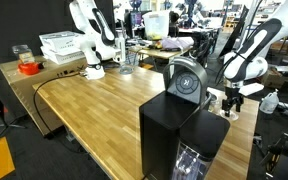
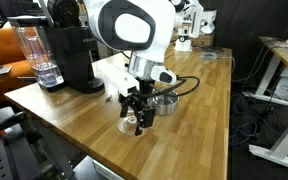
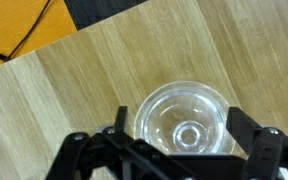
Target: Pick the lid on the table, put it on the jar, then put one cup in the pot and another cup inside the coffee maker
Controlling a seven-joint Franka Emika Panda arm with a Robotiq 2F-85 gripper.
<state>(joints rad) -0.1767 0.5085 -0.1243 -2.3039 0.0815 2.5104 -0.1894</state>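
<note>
Spread wide, gripper (image 3: 181,150) with a finger (image 3: 252,150) on each side of a clear glass lid lying on the wooden table (image 3: 94,80). In an exterior view, gripper (image 2: 139,117) low over that lid (image 2: 130,124), right of the black coffee maker (image 2: 72,58), with a metal pot (image 2: 165,100) just beyond.

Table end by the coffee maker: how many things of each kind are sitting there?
Coffee maker: 1
Clear lid: 1
Metal pot: 1
Total: 3
</note>
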